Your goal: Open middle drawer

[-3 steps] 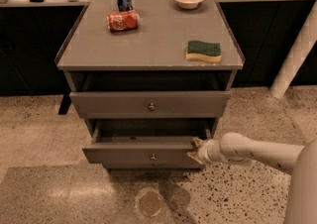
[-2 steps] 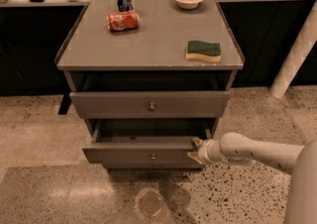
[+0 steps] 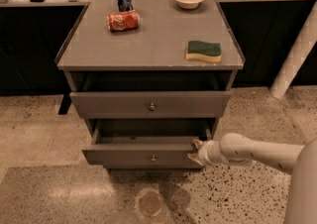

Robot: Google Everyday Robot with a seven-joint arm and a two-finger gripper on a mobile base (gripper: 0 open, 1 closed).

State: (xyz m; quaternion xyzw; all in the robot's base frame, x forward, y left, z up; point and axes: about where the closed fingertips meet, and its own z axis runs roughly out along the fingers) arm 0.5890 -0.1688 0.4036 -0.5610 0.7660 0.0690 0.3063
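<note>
Middle drawer (image 3: 143, 157) sat pulled out, pincer (image 3: 194, 151) at its 3 o'clock end, seemingly touching the front; couldn't tell if clenched.

Matt grey surface (image 3: 148, 44) and middle drawer (image 3: 124, 157), its small knob (image 3: 153, 158) shiny metal; smooth off-white plastic claw (image 3: 196, 151) at that drawer's right front corner; glossy metal cans (image 3: 123, 21), porous sponge (image 3: 203, 51), speckled polished floor (image 3: 247, 198)

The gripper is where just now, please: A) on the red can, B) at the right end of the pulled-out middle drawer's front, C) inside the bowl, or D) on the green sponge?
B: the gripper is at the right end of the middle drawer front, which stands pulled out, well below the cabinet top.
</note>
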